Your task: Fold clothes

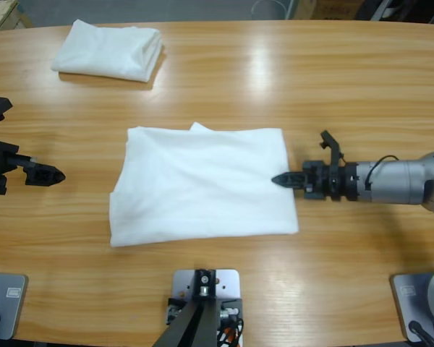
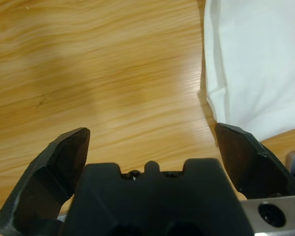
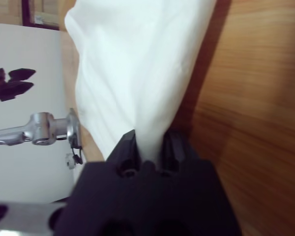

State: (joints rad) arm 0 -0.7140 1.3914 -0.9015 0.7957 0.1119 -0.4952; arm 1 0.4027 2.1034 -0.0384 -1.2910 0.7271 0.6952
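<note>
Long wooden table under my arms, half-folded white T-shirt lay at centre, folded white T-shirt rested near far-left edge.

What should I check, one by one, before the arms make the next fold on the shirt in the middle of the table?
1. Right hand has cloth: ok. Its jaws are closed on the right edge of the middle T-shirt.
2. Left hand ready to grasp: ok. It is open and holds nothing.
3. Left hand at the cloth: not ok. It sits over bare table, beside the shirt's left edge, not touching it.
4. Shirt lies flat: ok, with light wrinkles and one corner showing at the top edge.
5. Layers held by the right hand: cannot tell.
6. Fold path free: ok. The folded T-shirt lies apart, at the far left.
</note>
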